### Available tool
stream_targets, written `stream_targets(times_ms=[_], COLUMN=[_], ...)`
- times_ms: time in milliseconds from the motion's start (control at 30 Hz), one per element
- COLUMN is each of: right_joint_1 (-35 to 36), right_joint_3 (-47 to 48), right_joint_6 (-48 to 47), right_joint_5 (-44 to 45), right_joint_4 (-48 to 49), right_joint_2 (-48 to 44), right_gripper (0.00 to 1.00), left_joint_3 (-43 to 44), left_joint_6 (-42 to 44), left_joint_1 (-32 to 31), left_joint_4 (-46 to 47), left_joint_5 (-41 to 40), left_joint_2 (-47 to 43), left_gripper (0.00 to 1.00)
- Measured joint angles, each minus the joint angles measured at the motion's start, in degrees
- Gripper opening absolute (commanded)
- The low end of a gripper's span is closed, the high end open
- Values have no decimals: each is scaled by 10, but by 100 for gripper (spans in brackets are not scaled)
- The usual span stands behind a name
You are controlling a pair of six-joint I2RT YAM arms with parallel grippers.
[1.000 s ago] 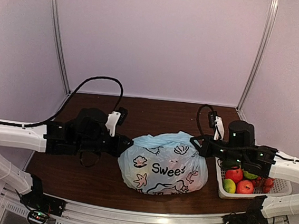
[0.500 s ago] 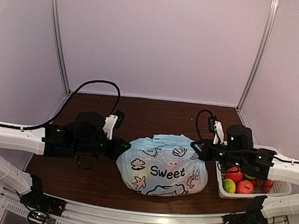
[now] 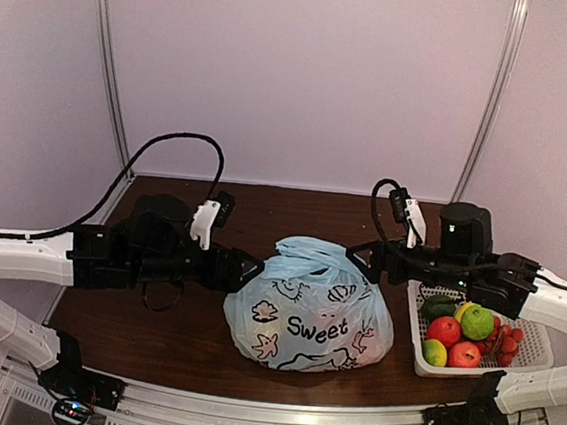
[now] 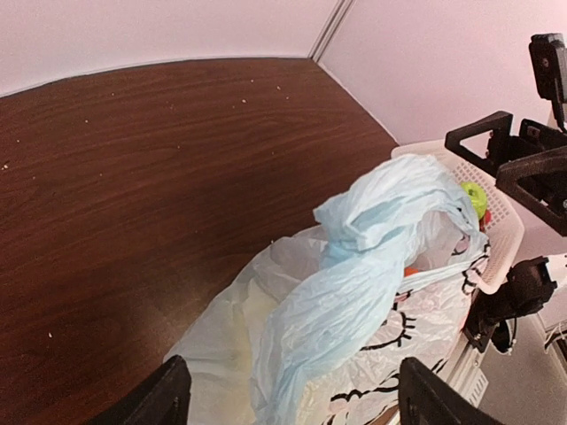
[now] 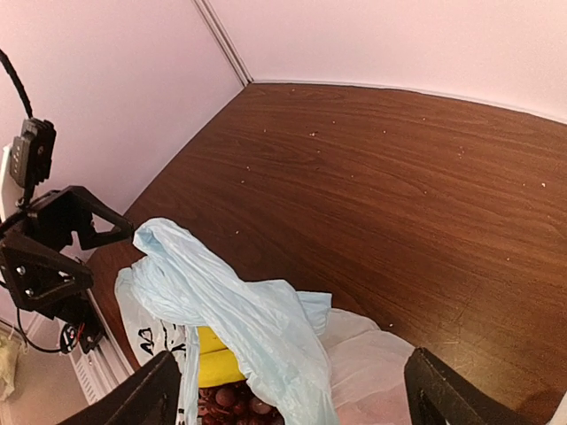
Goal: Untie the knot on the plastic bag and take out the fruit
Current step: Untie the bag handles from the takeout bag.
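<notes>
Centre frame, the plastic bag (image 3: 309,315) sits on the table (image 3: 293,214) — left gripper (image 3: 246,267) and right gripper (image 3: 363,261) flank its rumpled top, both claws spread wide, gripping nothing.

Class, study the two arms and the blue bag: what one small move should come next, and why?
Probably the right gripper should pinch the loose handle ear and lift it aside. It and the left gripper stand open beside the plastic bag, holding nothing, and the ear drapes over the mouth, hiding most of the yellow fruit and dark grapes beneath.
</notes>
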Motion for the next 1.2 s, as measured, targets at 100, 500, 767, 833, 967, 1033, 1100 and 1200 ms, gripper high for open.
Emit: stream_targets(times_ms=[100,500,767,833,967,1033,1100,1200], right_joint_1=[0,0,0,0,0,0,0,0], right_joint_3=[35,141,192,192,191,188,179,135], right_joint_6=[-39,-132,-151,-146,-138,-130,-120,-99], right_joint_5=[-11,-83,-134,-142,-144,-133,-114,-75], right_joint_4=[-31,-79,-75,-74,-60,-50,-35,7], right_joint_2=[20,150,237,245,232,209,171,94], right_gripper=[90,84,48,31,9,8,11,13], left_joint_3=[22,83,83,83,83,83,86,113], left_joint_6=[3,4,-1,-2,-1,3,13,39], left_joint_1=[0,2,2,2,2,2,2,2], left_joint_4=[-8,-34,-44,-44,-44,-45,-50,-57], left_joint_5=[2,7,16,17,19,22,27,38], left_joint_2=[-1,38,44,44,44,44,46,69], left_gripper=[88,92,92,93,94,95,95,95])
